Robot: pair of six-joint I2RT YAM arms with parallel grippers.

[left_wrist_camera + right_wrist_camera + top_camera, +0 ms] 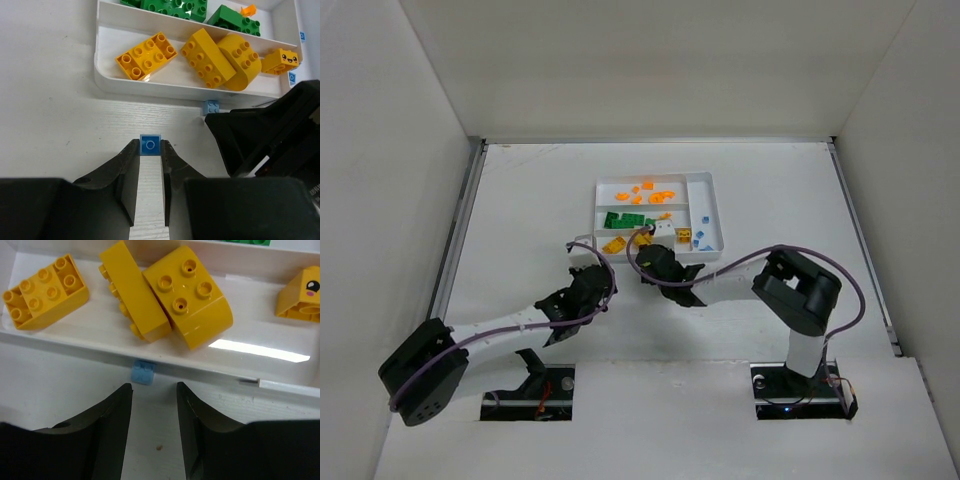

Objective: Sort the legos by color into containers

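My left gripper (150,146) is shut on a small blue lego (150,144), pinched between its fingertips over the table just in front of the white tray (150,92). A light blue lego (211,106) lies on the table against the tray's near outer wall. It also shows in the right wrist view (144,372), just ahead of my open, empty right gripper (154,390). From above, the left gripper (607,293) and right gripper (645,262) sit close together at the tray's near edge (719,215).
The tray's near section holds yellow legos (207,56), the middle one green legos (623,220), the far one orange legos (650,193), and the narrow right section light blue legos (705,225). The right gripper's black body (265,135) sits close beside my left fingers.
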